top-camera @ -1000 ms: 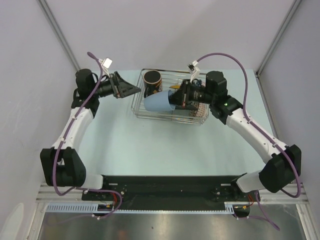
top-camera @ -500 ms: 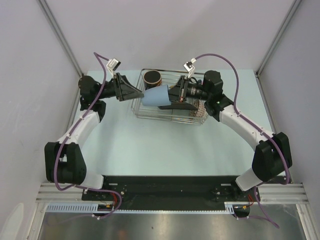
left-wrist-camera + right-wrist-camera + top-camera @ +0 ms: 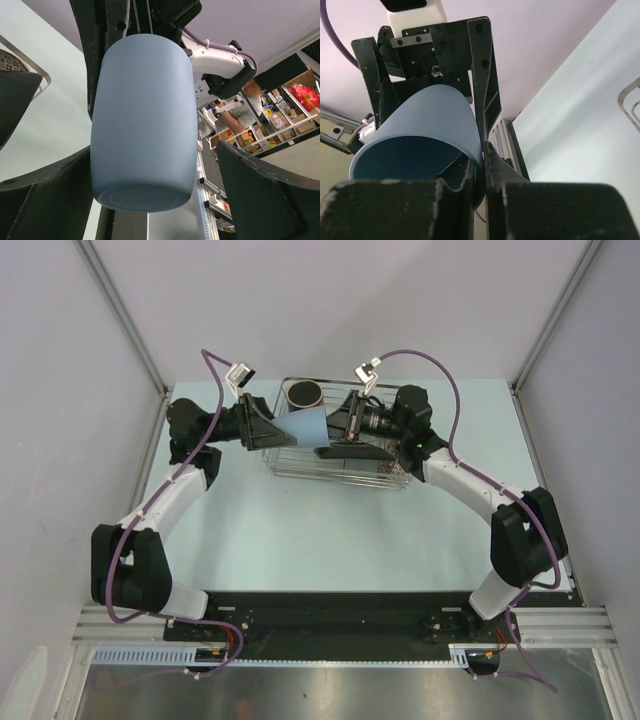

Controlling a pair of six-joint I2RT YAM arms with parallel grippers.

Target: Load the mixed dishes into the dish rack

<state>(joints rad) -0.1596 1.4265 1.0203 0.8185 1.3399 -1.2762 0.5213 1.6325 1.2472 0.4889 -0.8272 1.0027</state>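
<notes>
Pale tabletop (image 3: 300, 530), white walls (image 3: 350, 310). Small light-blue cup (image 3: 308, 427) aloft above dish rack (image 3: 335, 478), rim pinched in right gripper (image 3: 333, 432); left gripper (image 3: 288, 433) spread wide around base. Likely handover; next: close left before freeing right.

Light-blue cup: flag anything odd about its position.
The light-blue cup hangs sideways in midair over the left end of the dish rack, rim pinched by the right gripper, base inside the open left gripper.

No text, label, brand, number or sign can be read. The light-blue cup (image 3: 142, 120) is seen plain, and the boxes (image 3: 300, 95) far behind are too blurred for lettering.
</notes>
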